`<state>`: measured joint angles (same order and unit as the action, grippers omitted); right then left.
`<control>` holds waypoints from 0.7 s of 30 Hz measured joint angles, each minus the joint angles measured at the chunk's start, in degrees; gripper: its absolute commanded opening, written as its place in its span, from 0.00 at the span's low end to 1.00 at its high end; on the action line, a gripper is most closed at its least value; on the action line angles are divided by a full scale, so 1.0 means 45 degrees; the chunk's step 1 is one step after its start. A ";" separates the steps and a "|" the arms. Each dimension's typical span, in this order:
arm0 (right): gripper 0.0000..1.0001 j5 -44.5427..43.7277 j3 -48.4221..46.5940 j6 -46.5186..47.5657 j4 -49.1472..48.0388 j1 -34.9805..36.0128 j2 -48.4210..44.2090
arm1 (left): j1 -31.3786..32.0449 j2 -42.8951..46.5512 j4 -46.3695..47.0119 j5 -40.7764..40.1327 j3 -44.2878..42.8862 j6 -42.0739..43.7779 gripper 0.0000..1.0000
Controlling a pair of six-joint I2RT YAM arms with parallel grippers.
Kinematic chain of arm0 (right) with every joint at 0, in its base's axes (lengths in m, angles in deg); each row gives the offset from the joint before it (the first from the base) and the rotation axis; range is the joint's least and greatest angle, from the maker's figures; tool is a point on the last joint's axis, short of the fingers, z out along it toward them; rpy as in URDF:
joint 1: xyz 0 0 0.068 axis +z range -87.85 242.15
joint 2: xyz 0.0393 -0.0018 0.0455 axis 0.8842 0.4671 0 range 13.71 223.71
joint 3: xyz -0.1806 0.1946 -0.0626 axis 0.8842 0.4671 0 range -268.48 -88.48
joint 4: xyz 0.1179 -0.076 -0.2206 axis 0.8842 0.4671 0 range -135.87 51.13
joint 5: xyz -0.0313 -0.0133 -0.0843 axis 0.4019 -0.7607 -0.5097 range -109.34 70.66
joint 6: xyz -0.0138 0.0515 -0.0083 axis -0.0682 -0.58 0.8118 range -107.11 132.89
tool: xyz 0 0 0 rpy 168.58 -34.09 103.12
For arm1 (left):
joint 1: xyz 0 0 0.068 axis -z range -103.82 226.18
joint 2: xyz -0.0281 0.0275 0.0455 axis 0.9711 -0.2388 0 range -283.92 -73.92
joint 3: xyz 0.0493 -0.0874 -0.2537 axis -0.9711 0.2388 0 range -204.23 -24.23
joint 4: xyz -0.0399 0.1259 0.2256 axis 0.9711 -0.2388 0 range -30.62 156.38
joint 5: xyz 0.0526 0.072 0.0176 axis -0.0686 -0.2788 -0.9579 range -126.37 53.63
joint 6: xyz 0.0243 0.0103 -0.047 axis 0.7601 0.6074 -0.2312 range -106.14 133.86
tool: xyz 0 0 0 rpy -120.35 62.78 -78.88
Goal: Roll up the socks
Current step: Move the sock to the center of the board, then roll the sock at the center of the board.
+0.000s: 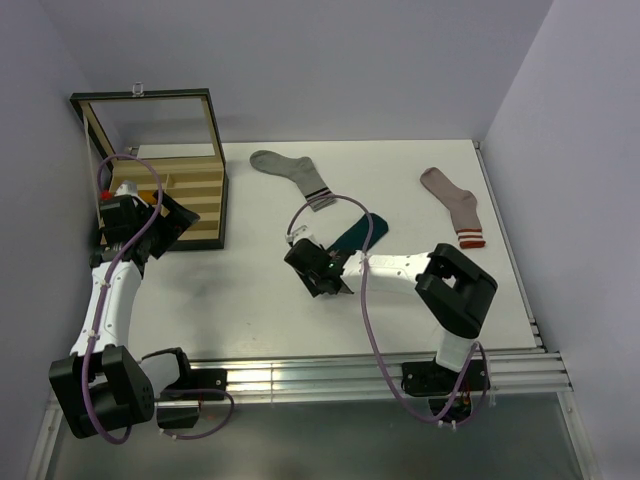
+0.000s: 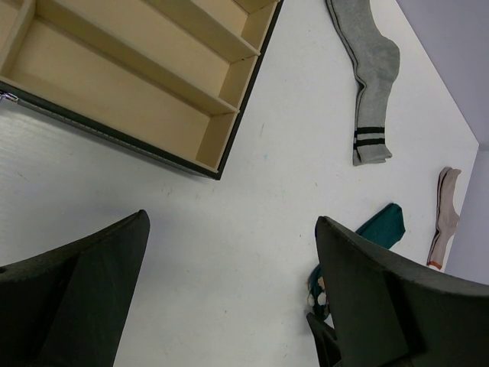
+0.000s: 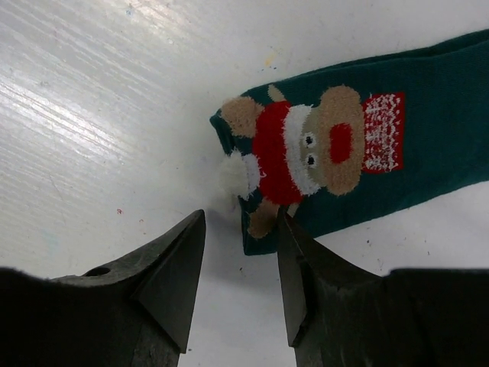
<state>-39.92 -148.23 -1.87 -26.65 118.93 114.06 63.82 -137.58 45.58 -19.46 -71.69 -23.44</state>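
Observation:
A dark teal sock (image 1: 352, 235) with a red-white Christmas figure lies flat near the table's middle. In the right wrist view its cuff end (image 3: 321, 164) lies just beyond my right gripper (image 3: 241, 218), which is half open and closing, its jaws straddling the cuff's corner but not yet gripping it. In the top view the right gripper (image 1: 318, 272) sits at the sock's near end. My left gripper (image 2: 229, 229) is open and empty above bare table, near the box's corner (image 1: 160, 228). The teal sock also shows in the left wrist view (image 2: 382, 225). Something mustard-orange shows in the box, partly behind my left gripper; the navy sock is out of view.
An open wooden box with slatted compartments (image 1: 185, 190) stands at the back left, lid raised. A grey sock with dark stripes (image 1: 295, 177) lies at the back middle. A pinkish-beige sock with red-striped cuff (image 1: 455, 205) lies at the back right.

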 measured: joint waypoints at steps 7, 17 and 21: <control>0.48 -0.0301 -0.0073 0.0049 0.0078 0.0403 0.0267 | 0.0000 0.0000 0.0000 -0.0005 0.0000 0.0000 0.96; 0.33 -0.0840 -0.0593 0.0024 0.0393 0.0573 0.0986 | -0.0015 0.0010 -0.0005 -0.0063 0.0000 -0.0005 0.96; 0.12 -0.0918 -0.0699 0.0097 0.0408 0.0617 0.1166 | 0.0107 0.0112 -0.0044 -0.0529 0.0029 -0.0015 0.95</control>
<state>-44.05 -151.37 -1.43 -24.81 121.70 119.31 64.30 -137.08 45.38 -21.85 -71.56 -23.50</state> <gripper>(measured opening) 0.210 0.955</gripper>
